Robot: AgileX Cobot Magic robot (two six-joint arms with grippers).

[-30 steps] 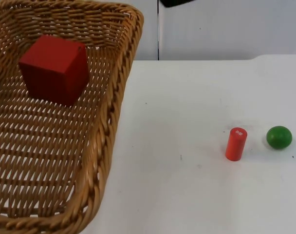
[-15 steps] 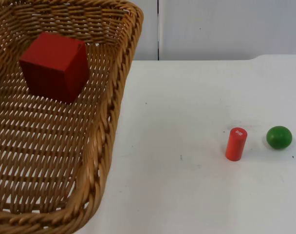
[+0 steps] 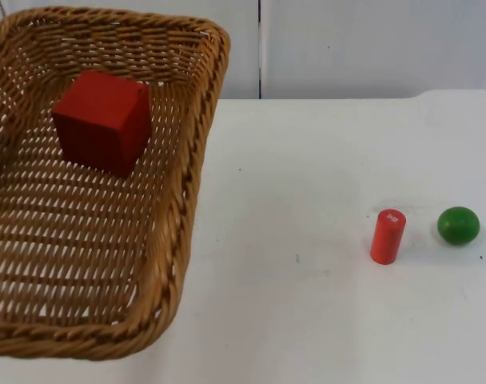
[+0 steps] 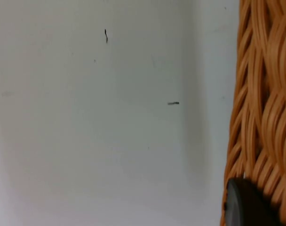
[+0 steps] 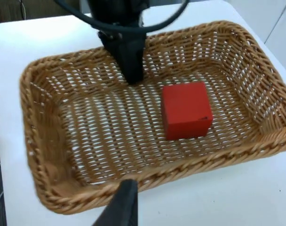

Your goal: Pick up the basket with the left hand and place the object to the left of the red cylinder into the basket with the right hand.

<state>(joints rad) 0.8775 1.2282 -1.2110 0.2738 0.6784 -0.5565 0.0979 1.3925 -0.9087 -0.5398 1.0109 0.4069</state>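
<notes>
White tabletop running back to a grey partition wall is what we've got, with the wicker basket over on our left side and the red cube already sitting inside it, toward the far end; so we'd call the placing part done, judging by how things lie.

Red cylinder stands upright well apart from the basket, with a green ball just beside it on the far side; nothing else lies between cylinder and basket.

What could go wrong from here, in our view: the cube is loose on an open weave, so if the basket tips while it's carried, the cube may slide against a wall or hop the rim; a grip on just one rim could also let the basket sag or twist.

Left hand comes down at the basket's side wall, and the left wrist view shows a black fingertip right against the woven rim; it looks clamped on the rim, narrow. Right hand hangs above the tabletop just outside the basket's near rim, holding nothing we can see; whether its fingers are apart or closed we can't tell.
</notes>
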